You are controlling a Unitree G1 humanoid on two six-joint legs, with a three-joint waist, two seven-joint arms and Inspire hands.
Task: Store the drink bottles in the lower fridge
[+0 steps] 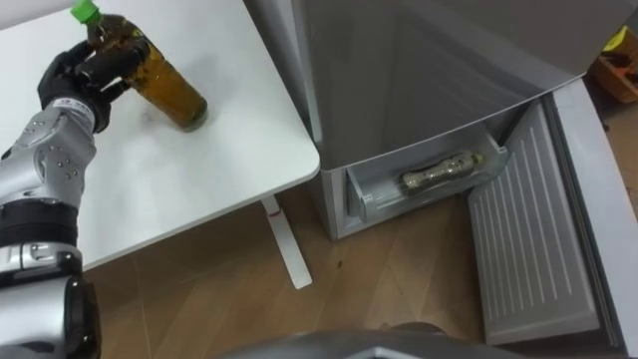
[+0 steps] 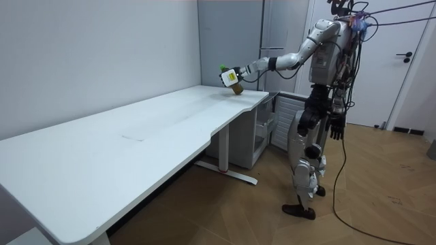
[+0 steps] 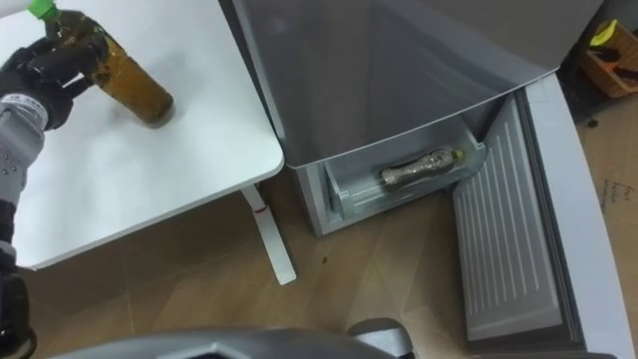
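In the upper left of the frame, the left hand (image 1: 85, 72) has its fingers curled round the upper part of a green-capped bottle (image 1: 164, 85). The bottle is tilted, base toward the bench (image 1: 199, 170), probably for lifting. Right of centre, the lower fridge's open drawer (image 1: 369, 194) holds a second bottle (image 1: 442, 170), lying flat. The right hand (image 2: 336, 129) hangs at the robot's side; I cannot tell how its fingers are set.
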